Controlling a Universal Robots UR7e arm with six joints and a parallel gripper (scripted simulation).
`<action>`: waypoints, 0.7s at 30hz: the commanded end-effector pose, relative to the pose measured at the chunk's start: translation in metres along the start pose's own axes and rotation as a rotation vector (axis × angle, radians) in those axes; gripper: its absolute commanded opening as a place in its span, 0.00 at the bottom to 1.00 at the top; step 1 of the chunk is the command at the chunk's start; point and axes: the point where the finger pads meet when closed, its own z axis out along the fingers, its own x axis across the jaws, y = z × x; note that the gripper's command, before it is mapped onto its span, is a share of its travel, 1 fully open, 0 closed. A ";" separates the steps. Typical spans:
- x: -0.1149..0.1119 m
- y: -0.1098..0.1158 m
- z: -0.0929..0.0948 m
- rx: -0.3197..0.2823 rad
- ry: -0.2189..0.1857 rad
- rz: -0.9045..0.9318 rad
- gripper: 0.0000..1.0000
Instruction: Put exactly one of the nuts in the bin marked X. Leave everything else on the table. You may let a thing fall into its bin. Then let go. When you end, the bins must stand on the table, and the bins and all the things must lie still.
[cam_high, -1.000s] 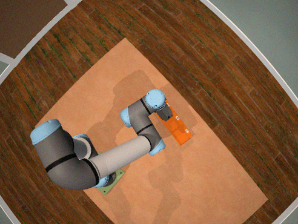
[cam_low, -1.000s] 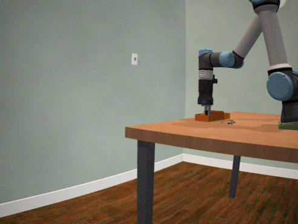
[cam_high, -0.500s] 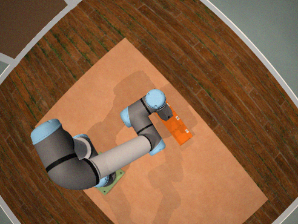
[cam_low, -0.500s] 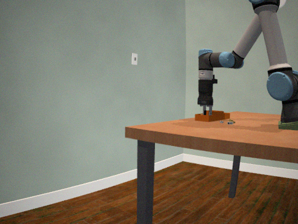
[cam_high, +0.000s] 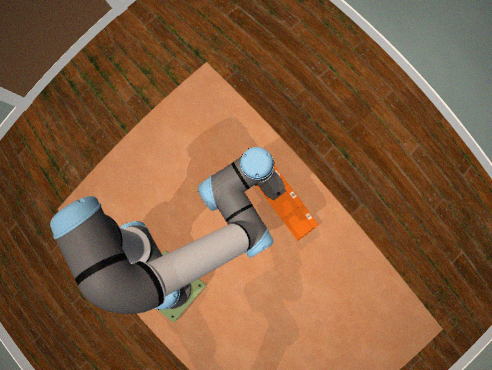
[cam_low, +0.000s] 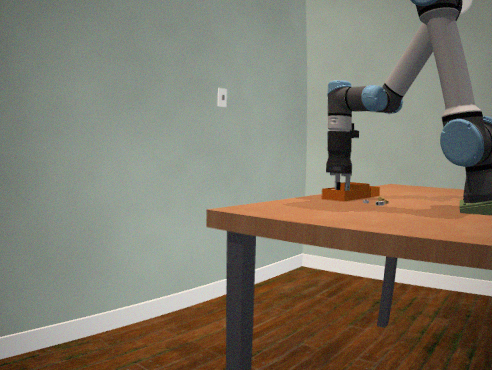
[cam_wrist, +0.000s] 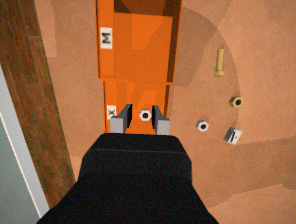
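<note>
In the wrist view two orange bins stand end to end: the far one is marked M (cam_wrist: 142, 47), the near one is marked X (cam_wrist: 137, 102). My gripper (cam_wrist: 142, 112) is open, with its fingers down inside the X bin. A grey nut (cam_wrist: 144, 115) lies between the fingertips with a gap on each side, inside the X bin. A second grey nut (cam_wrist: 202, 125) and a yellow nut (cam_wrist: 236, 101) lie on the table right of the bins. In the side view the gripper (cam_low: 343, 186) reaches into the bins (cam_low: 350, 191).
A yellow bolt (cam_wrist: 219, 61) and a small grey-white block (cam_wrist: 232, 135) lie on the table right of the bins. The table's edge and the floor run along the left of the wrist view. From above, my arm covers part of the bins (cam_high: 295, 212).
</note>
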 end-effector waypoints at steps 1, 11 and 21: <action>0.000 0.000 -0.004 0.000 -0.002 0.000 0.64; 0.000 0.000 -0.017 0.000 -0.002 0.000 0.64; 0.000 0.000 -0.028 0.000 -0.002 0.000 0.64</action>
